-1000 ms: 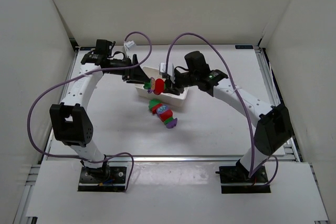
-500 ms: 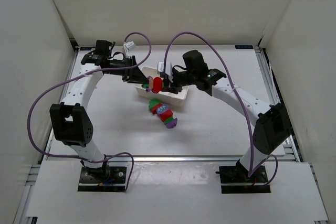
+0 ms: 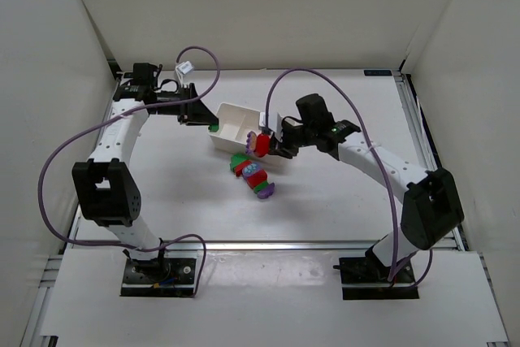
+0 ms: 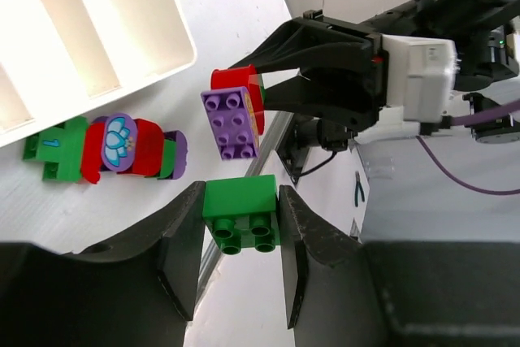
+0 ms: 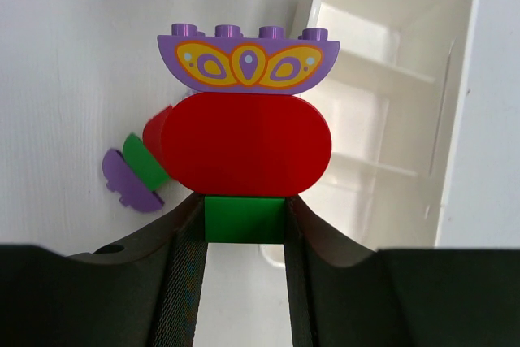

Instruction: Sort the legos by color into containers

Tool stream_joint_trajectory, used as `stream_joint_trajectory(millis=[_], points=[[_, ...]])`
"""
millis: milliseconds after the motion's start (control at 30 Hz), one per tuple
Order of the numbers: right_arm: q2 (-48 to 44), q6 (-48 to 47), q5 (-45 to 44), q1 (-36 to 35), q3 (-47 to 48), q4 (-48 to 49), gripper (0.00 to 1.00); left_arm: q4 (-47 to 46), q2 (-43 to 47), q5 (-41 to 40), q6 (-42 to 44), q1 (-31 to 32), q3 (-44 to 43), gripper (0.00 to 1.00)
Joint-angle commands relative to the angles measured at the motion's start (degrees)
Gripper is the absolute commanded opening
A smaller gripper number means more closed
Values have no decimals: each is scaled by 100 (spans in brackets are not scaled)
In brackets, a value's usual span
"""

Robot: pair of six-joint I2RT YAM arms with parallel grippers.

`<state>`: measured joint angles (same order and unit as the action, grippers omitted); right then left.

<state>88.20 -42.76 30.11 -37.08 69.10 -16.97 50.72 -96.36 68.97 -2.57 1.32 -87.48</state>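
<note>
My left gripper (image 4: 241, 201) is shut on a small green lego (image 4: 241, 213), held in the air near the left end of the white tray (image 3: 237, 126). My right gripper (image 5: 244, 219) is shut on the green bottom brick (image 5: 244, 219) of a stack with a red rounded brick (image 5: 244, 144) and a purple butterfly arch (image 5: 248, 62) above it. In the top view that stack (image 3: 262, 144) hangs over the tray's near edge. The tray's containers (image 5: 382, 119) look empty where they show. A joined row of red, green and purple legos (image 3: 253, 175) lies on the table in front of the tray.
The left wrist view shows the right gripper (image 4: 333, 62) holding its stack close by, with the row of legos (image 4: 110, 148) below the tray (image 4: 89, 38). White walls enclose the table, and purple cables loop above both arms.
My left gripper closed on the green lego at the end of the right gripper's stack and drew back to the left with it. The right gripper moved right and nearer with the remaining stack.
</note>
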Motion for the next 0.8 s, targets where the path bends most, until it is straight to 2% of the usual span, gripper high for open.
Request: stream_joint_trajectory(millis=[0,100,200,300,500,633,767], points=[[-339,-118,-84,87,-98,-104,0,-106,117,354,81,-62,-173,12],[-374,-144,-128,113,-151,-131,0,-106,117,179,90,-62,-146,12],[-409,-101,-180,209,-116,-254,0,-176,56,-575,151,25,-207,12],[-497,13,-250,297,-142,-368,0,-351,-84,-2347,55,446,-436,12],[-831,294,-470,421,-318,-526,0,-1010,-584,-4187,11,1026,-620,13],[-936,418,-550,447,-362,-579,0,-1125,-1094,-4953,-33,1256,-945,15],[-972,479,-594,500,-318,-597,0,-1301,-1577,-5174,19,1265,-1235,17]])
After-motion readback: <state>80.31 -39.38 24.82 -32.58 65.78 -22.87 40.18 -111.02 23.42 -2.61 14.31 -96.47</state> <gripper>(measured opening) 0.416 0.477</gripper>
